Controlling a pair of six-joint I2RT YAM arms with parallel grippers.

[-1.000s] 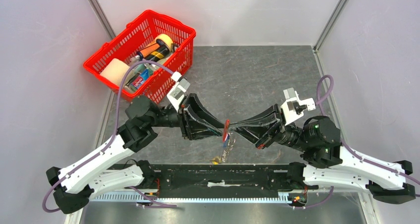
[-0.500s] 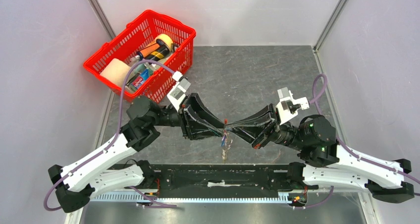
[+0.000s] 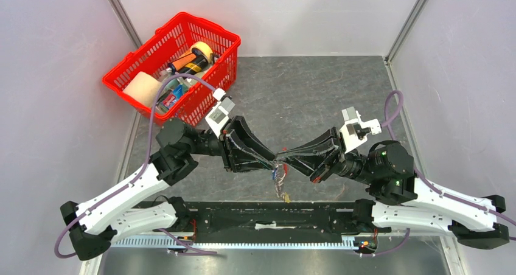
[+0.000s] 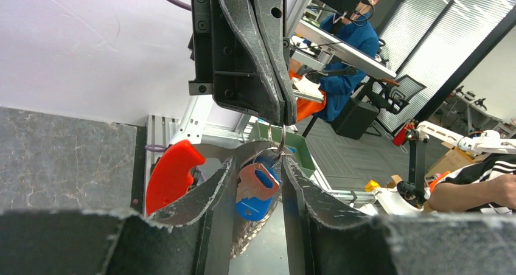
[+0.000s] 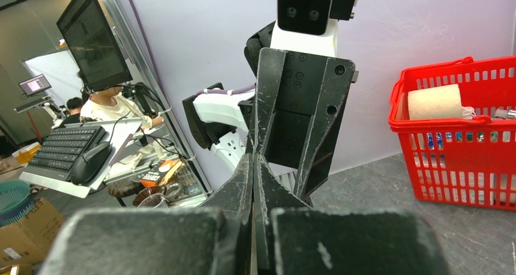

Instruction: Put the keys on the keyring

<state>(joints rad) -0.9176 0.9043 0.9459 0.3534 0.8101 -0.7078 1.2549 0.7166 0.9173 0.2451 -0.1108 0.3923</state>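
Both grippers meet tip to tip above the middle of the table. My right gripper is shut on the keyring's thin silvery ring; in the left wrist view it comes down from above. The keyring's red clip lies outside one finger of my left gripper. That gripper's jaws stand apart around the hanging bunch. In the gap hang the blue-headed key and a coppery key. From above the bunch dangles under the tips, with a chain end lower down.
A red basket holding a sponge, a tape roll and bottles stands at the back left, also seen in the right wrist view. A black rail runs along the near edge between the arm bases. Grey walls enclose the table.
The right gripper has shifted slightly left and its wrist has turned slightly. The red clip, face-on a second ago, now barely shows from above. The hanging bunch has swung.
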